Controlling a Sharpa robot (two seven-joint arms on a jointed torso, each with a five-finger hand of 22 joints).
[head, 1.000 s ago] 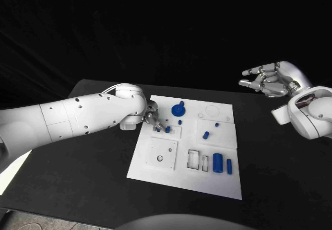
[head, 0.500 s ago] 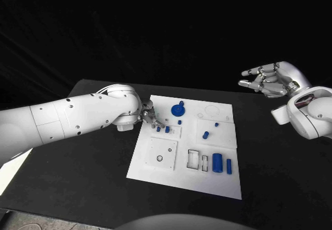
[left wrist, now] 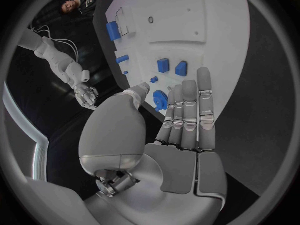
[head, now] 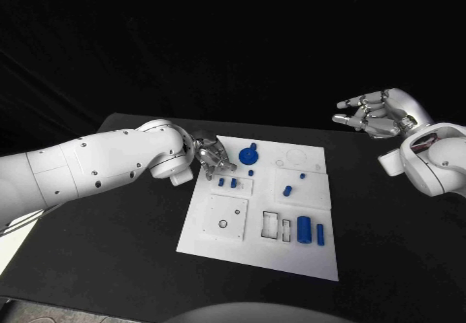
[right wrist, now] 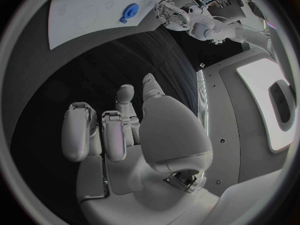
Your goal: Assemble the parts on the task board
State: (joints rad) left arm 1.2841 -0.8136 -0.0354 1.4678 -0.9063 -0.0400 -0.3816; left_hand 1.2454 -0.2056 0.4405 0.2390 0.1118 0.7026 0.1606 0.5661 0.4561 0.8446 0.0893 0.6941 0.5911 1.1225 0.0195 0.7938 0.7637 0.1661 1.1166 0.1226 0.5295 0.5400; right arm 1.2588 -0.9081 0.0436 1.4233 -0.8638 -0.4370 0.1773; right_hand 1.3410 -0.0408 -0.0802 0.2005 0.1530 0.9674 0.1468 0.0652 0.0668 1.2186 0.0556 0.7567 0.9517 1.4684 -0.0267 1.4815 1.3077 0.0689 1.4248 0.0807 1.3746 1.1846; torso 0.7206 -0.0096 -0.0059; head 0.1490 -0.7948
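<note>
Black cloth backs a black desk, where the white task board lies in the middle with small blue parts scattered on it. The left robot hand hovers at the board's far left edge, fingers straight and apart, holding nothing, near two small blue pegs and a blue wheel. The right robot hand hangs off the board, fingers loosely curled, empty. A pick seems next: the left must close on one part.

black table | bears the white plate | dark backdrop behind
</note>
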